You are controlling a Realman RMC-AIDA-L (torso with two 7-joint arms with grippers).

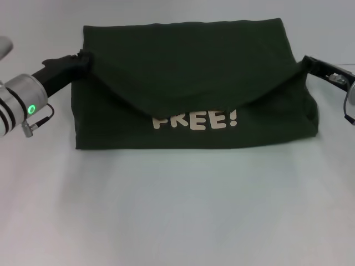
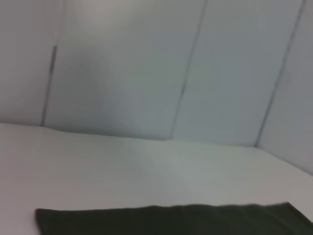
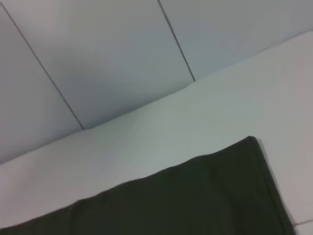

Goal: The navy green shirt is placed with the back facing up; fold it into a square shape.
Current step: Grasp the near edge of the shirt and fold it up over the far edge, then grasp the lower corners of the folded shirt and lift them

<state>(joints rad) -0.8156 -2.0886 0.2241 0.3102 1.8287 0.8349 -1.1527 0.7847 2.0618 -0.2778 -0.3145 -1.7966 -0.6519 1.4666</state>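
Note:
The navy green shirt [image 1: 188,83] lies across the far half of the white table [image 1: 177,210]. A lifted fold of it hangs between my two grippers and sags in the middle, over the top of the white "FREE!" lettering [image 1: 195,120]. My left gripper [image 1: 84,59] is shut on the fold's left corner. My right gripper [image 1: 305,62] is shut on its right corner. Both hold the cloth a little above the table. The shirt's far edge shows in the left wrist view [image 2: 171,219] and in the right wrist view [image 3: 195,196].
The white table runs wide in front of the shirt and on both sides. A pale panelled wall [image 2: 195,68] stands behind the table's far edge; it also shows in the right wrist view [image 3: 98,58].

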